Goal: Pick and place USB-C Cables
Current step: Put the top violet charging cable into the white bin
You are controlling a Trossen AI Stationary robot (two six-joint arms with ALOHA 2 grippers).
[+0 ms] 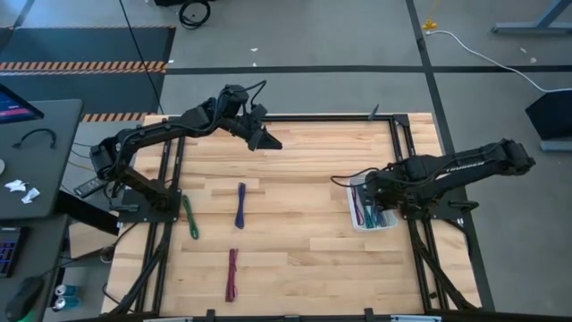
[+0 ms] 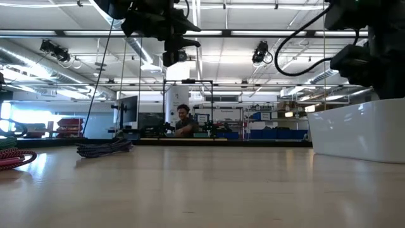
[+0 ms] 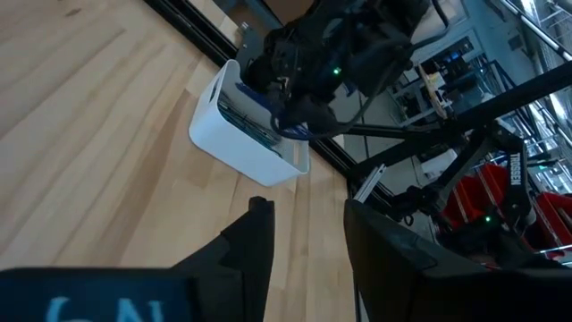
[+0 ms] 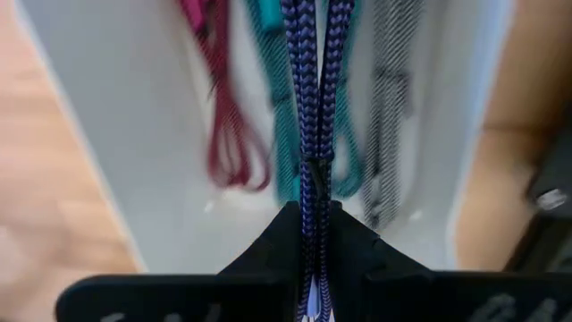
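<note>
Cables are lying on the wooden table below and beside the left end effector, which is hovering released over the far side: a green cable, a blue cable and a magenta cable. Farther right, the right end effector is reaching into the white bin, clenching a blue-purple braided cable above maroon, teal and grey cables.
</note>
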